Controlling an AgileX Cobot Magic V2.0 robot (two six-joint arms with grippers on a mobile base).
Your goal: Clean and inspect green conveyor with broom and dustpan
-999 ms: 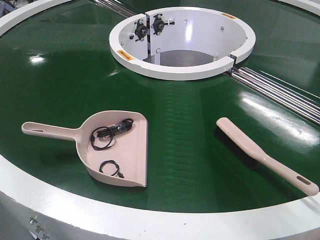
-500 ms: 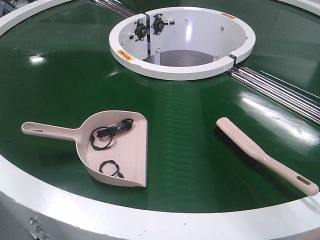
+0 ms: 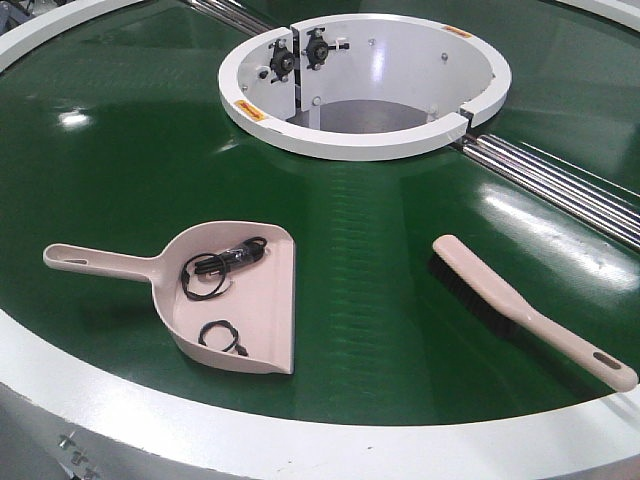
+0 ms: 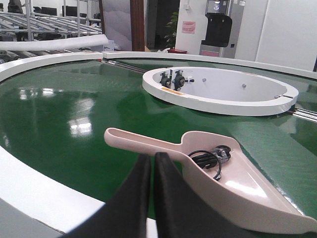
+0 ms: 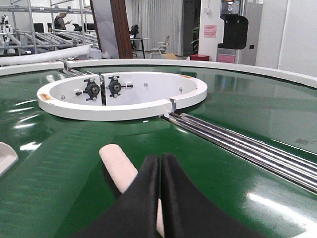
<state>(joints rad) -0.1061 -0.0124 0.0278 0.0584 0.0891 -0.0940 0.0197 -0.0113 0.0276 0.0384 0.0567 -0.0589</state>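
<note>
Sweeping looks finished: the pale pink plastic dustpan [image 3: 235,300] lies at 8 o'clock on the glossy green conveyor [image 3: 370,260], holding black cable scraps [image 3: 222,264]; the pink black-bristled broom [image 3: 525,310] lies at 4 o'clock. Left tool [image 4: 151,163] and right tool [image 5: 160,166] hover pressed together, empty. Likely next: spread, grasp the handles.

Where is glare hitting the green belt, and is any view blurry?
Front view: bright glare patches on the green conveyor, sharpest near the metal rails. Left wrist view: window reflections left of the dustpan. Right wrist view: the close left-edge object is blurred; backgrounds soft.
</note>
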